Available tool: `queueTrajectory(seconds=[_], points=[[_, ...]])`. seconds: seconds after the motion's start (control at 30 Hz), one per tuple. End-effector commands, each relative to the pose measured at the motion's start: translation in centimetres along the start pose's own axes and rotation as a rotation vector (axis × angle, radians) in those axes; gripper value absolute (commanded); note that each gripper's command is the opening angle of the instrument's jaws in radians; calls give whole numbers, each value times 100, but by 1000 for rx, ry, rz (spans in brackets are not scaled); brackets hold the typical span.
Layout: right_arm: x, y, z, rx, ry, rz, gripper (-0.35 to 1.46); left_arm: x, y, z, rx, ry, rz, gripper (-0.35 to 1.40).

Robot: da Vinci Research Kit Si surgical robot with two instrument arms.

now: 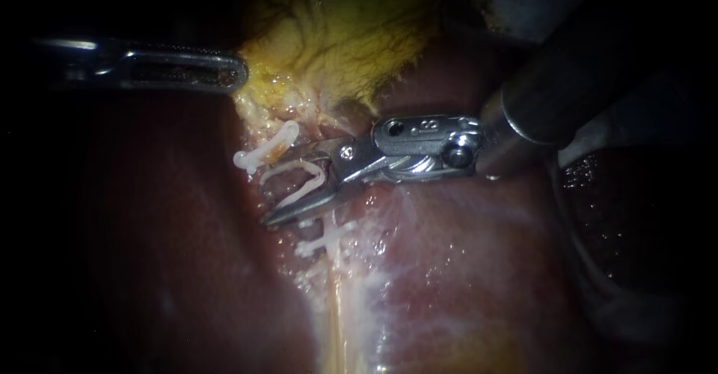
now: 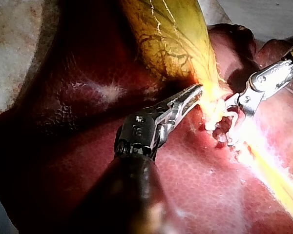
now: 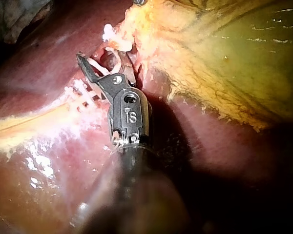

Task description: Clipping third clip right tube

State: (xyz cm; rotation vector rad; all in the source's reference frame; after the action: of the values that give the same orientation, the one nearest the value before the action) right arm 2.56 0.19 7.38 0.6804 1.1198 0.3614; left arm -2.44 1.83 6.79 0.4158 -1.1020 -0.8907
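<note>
Over the liver (image 1: 464, 269) a pale tube (image 1: 333, 299) is running; the right instrument (image 1: 281, 184), jaws spread, is holding a white clip (image 1: 301, 164) astride it, on the gallbladder side of two seated clips (image 1: 263, 152). Beyond, the left instrument (image 1: 236, 72) is pinching the gallbladder (image 1: 344, 37) in its jaws.

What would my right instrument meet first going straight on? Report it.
Right instrument: likely the pale whitish tube, which seems to pass through the open white plastic clip in its jaws; depth is unclear.
</note>
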Motion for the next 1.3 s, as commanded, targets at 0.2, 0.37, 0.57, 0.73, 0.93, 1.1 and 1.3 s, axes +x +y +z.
queueTrajectory(seconds=[0.2, 0.37, 0.57, 0.73, 0.93, 1.1, 1.3], points=[[13, -10, -18, 10, -1, 8, 50, 0, 1, -1, 1, 0, 0, -35], [31, -20, -54, 33, 7, 20, 51, 0, 2, -2, 2, 1, 0, -35], [39, -25, -99, 39, 27, 30, 51, 0, 2, -3, 3, 1, 1, -35], [30, -20, -112, 40, 26, 39, 50, 0, 2, -3, 3, 1, 1, -35], [11, -4, -106, 36, 28, 81, 51, 0, 2, -3, 3, 1, 1, -35], [-6, 14, -99, 34, 43, 125, 51, 0, 3, -3, 3, 1, 1, -35], [-14, 28, -89, 83, 113, 225, 52, 1, 2, -3, 3, 1, 1, -35]])
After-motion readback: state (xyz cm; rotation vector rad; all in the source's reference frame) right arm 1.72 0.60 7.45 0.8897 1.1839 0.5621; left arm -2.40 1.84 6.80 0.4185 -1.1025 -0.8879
